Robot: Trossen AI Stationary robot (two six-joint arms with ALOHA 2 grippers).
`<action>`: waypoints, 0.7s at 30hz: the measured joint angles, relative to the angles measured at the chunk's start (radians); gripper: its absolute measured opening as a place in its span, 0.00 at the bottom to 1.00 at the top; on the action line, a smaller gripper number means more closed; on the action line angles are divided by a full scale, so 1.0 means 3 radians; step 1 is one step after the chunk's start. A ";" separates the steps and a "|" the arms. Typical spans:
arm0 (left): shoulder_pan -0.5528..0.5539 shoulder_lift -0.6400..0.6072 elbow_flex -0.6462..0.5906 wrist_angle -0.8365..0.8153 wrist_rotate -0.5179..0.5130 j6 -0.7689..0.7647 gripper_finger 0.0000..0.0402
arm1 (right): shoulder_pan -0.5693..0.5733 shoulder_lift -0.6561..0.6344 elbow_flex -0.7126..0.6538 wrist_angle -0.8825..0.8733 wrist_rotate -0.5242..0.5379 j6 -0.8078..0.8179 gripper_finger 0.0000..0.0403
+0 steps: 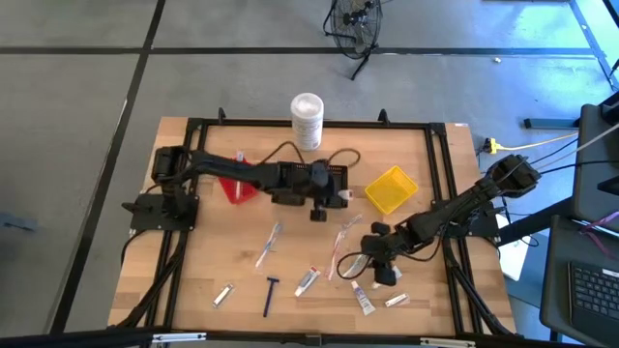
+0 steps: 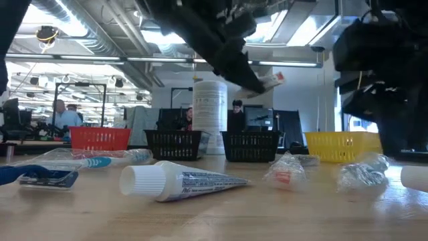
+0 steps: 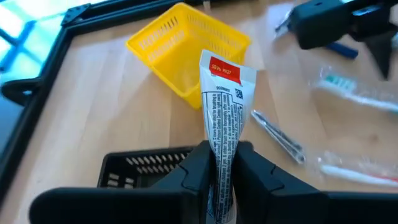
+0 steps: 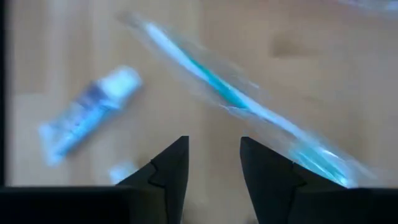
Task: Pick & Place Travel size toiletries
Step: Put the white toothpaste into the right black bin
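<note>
**Fingers pinching a toothpaste tube above the bins**

The fingers of the left gripper (image 3: 219,171) are pressing together on a white toothpaste tube with a red patch, holding it raised off the counter (image 1: 213,261). In the high view this gripper (image 1: 340,197) is sitting over the black bin (image 1: 334,172), with the yellow bin (image 1: 391,188) just beside it and the red bin (image 1: 235,188) under the arm farther left. The tall white canister (image 1: 307,119) is standing at the far edge.

The fingers of the right gripper (image 4: 213,163) are standing spread, gripping nothing, and hovering just above a wrapped toothbrush (image 4: 249,106) with a teal streak; a small white tube (image 4: 87,112) is lying near it. From above, the right gripper (image 1: 370,249) is hanging over the near right part of the counter.

The other toiletries are lying loose on the wood: a second toothbrush (image 1: 270,243), a dark blue razor (image 1: 270,293), a tube (image 1: 308,281), a small sachet (image 1: 223,295) and two more pieces (image 1: 363,300) near the front edge.
</note>
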 joint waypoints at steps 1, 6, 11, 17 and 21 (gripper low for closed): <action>0.0050 0.0015 0.0000 0.0043 0.0107 -0.0015 0.13 | 0.0000 -0.0043 0.0000 -0.0083 0.0122 -0.0003 0.35; 0.0257 0.0154 0.0000 0.0151 0.0256 -0.0042 0.13 | -0.0001 -0.0290 -0.0093 -0.0220 0.0653 -0.0130 0.32; 0.0440 0.0405 0.0004 0.0191 0.0265 -0.0107 0.13 | 0.0006 -0.0562 -0.0235 -0.0208 0.0869 -0.0170 0.30; 0.0571 0.0515 0.0001 0.0194 0.0254 -0.0167 0.13 | 0.0014 -0.0843 -0.0589 -0.0035 0.1203 -0.0135 0.29; 0.0626 0.0521 -0.0019 0.0176 0.0241 -0.0241 0.15 | 0.0015 -0.0959 -0.0776 0.0137 0.1199 -0.0030 0.30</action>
